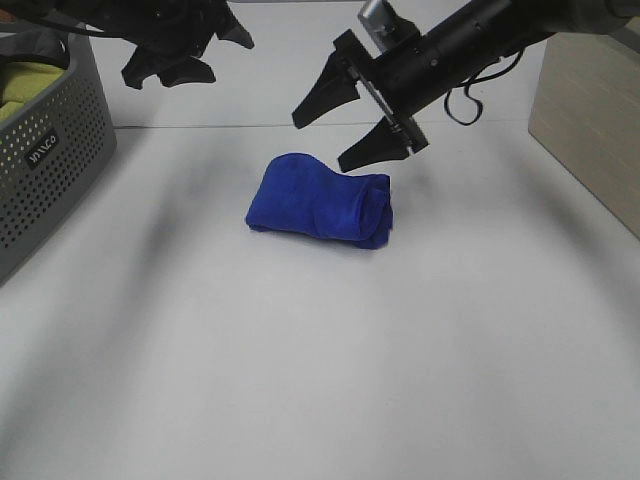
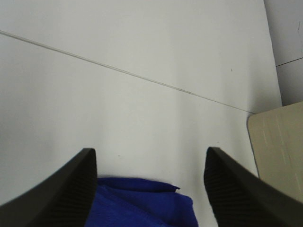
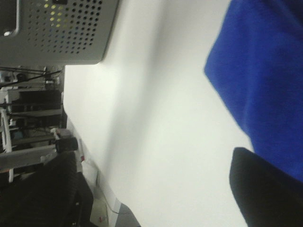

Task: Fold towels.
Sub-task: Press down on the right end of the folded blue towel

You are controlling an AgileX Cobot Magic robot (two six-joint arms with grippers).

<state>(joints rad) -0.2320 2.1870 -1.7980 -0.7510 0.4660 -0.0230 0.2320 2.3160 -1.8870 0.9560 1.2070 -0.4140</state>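
The royal-blue towel (image 1: 320,200) lies as a folded, rounded bundle in the middle of the white table. My right gripper (image 1: 326,138) hangs just above and behind the bundle, open and empty. The right wrist view shows the towel (image 3: 265,71) beside one dark finger (image 3: 265,189), apart from it. My left gripper (image 1: 175,68) is raised at the back left, away from the towel. In the left wrist view its fingers (image 2: 61,189) stand wide apart with nothing between them, and the towel's edge (image 2: 142,203) shows below.
A grey perforated basket (image 1: 50,150) holding a yellow-green cloth (image 1: 20,85) stands at the left edge. It appears again in the right wrist view, basket (image 3: 66,28). A pale wooden box (image 1: 590,110) stands at the back right.
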